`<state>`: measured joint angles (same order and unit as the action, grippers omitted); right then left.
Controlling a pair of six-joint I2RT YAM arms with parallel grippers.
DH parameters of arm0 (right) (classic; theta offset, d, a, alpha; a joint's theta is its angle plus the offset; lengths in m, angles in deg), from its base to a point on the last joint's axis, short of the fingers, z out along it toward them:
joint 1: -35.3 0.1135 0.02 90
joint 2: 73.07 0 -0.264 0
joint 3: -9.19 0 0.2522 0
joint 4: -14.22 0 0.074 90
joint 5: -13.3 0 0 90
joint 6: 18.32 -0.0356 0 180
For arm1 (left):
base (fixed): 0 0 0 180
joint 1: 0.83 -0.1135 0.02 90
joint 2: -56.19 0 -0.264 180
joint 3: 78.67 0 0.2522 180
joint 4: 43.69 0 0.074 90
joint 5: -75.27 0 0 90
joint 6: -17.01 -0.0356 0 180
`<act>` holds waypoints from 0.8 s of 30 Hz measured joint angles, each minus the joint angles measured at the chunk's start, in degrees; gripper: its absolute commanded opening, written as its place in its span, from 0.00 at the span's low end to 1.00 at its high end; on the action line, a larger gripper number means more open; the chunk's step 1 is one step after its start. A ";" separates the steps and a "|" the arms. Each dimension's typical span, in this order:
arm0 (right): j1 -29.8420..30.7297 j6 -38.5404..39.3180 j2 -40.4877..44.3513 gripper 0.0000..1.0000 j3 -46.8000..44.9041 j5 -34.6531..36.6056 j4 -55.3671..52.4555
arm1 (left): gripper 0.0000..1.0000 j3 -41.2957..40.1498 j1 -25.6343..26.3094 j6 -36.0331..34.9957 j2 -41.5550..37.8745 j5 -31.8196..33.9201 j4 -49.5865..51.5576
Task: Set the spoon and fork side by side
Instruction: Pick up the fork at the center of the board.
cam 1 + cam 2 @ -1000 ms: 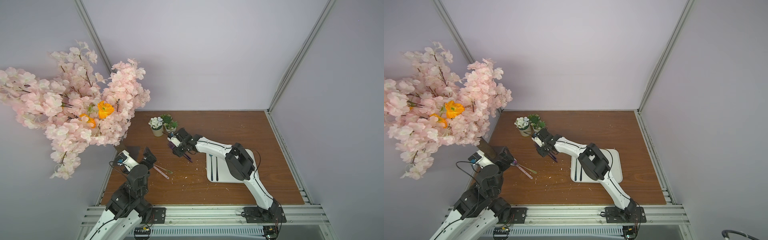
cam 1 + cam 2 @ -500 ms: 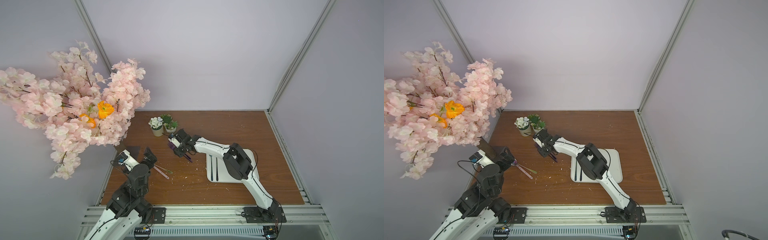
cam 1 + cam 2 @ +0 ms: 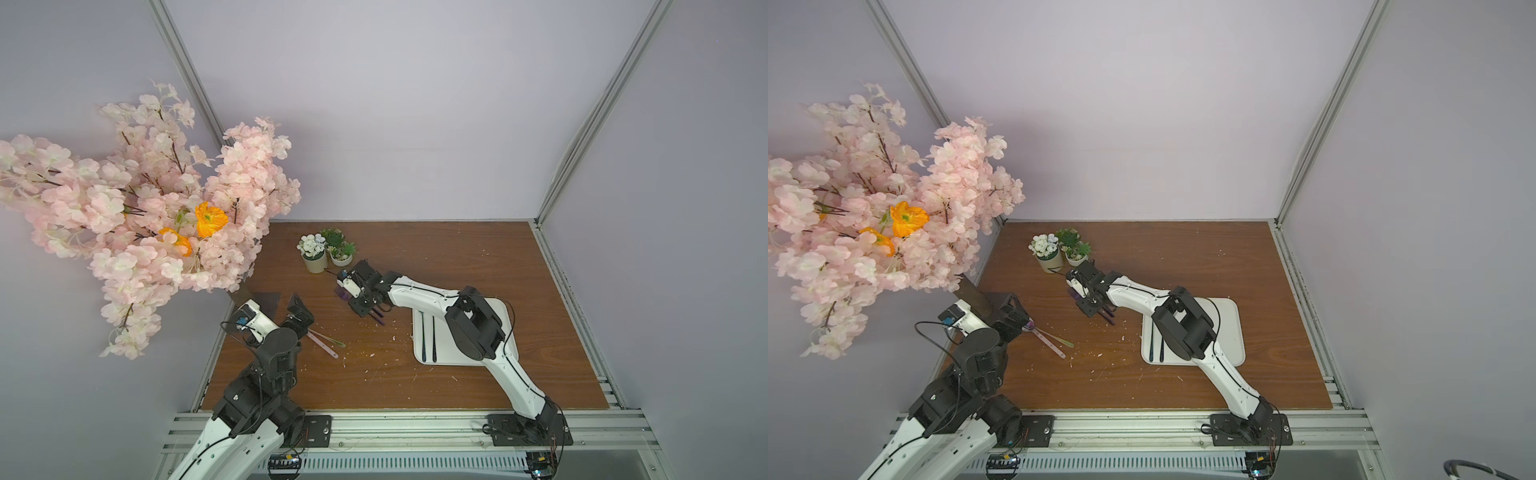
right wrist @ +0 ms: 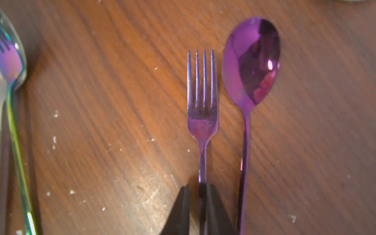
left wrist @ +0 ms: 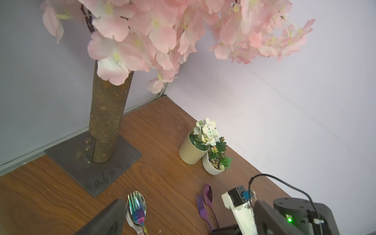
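Right gripper (image 4: pixel 200 203) pinching purple fork (image 4: pixel 202 120) high on its handle, fork flat on worktop (image 4: pixel 101 101), grip probably there to slide it straight. Purple spoon (image 4: pixel 251 61) just beside the gripper, handle parallel to fork's, not crossing, bowl reaching a bit past the tines; pair looks about set. Potted plants (image 3: pixel 328 251) beyond the bowl, not touching. Further off, rainbow fork (image 5: pixel 135 203) lies on second spoon (image 5: pixel 131 222), by left gripper (image 3: pixel 300 316), jaws spread wide, holding nothing.

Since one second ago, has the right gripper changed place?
No: right gripper stays equally near the cream pot, jaws now shut on the purple fork.
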<state>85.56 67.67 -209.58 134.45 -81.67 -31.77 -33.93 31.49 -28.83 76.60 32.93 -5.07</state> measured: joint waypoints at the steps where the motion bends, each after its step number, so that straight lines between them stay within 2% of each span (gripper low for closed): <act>1: 0.04 -0.04 0.00 0.08 -0.02 -0.15 0.02 | 1.00 -0.04 0.00 0.00 -0.02 0.00 0.02; 6: 0.33 0.07 0.02 0.00 -0.02 -0.66 0.07 | 1.00 -0.04 0.00 0.00 -0.52 0.04 0.02; 13: 0.76 -2.21 2.99 0.00 -4.13 -2.89 0.74 | 1.00 -0.04 0.00 -0.02 -1.55 0.57 0.00; 19: 1.33 -7.43 13.81 0.00 -13.57 -3.37 3.30 | 1.00 -0.04 0.00 0.00 -1.57 0.61 0.00; 24: 1.14 -13.00 27.78 0.00 -23.06 1.46 5.31 | 1.00 -0.26 0.00 0.66 -1.27 0.35 -0.57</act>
<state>86.69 54.66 -181.80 111.40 -80.21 -26.46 -34.19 31.49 -28.17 75.33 33.28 -5.63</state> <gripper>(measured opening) 0.047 0.998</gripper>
